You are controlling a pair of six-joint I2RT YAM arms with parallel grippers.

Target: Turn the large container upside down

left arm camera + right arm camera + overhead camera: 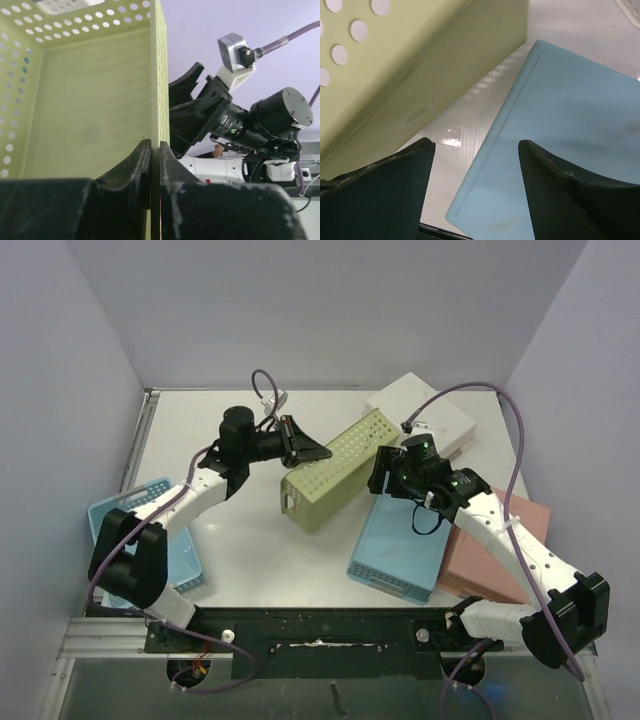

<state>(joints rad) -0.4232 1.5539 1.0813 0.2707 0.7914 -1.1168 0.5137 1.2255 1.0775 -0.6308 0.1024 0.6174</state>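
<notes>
Leftmost, a blue basket point(185, 565) is left lying beneath the left arm point(205, 490), out of the way. That arm's jaws are closed on the thin side wall of the green container point(335, 472) — the wall is pinched at its rim, presumably so the container can be rolled over. At the middle of the table point(260, 560) the container is seen tipped on its side, so the turn is judged partly done. Further right, the right arm's point(480, 515) jaws are held open and empty beside the container's far end, above an upturned blue tub point(400, 550) — likely kept ready to steady it.
</notes>
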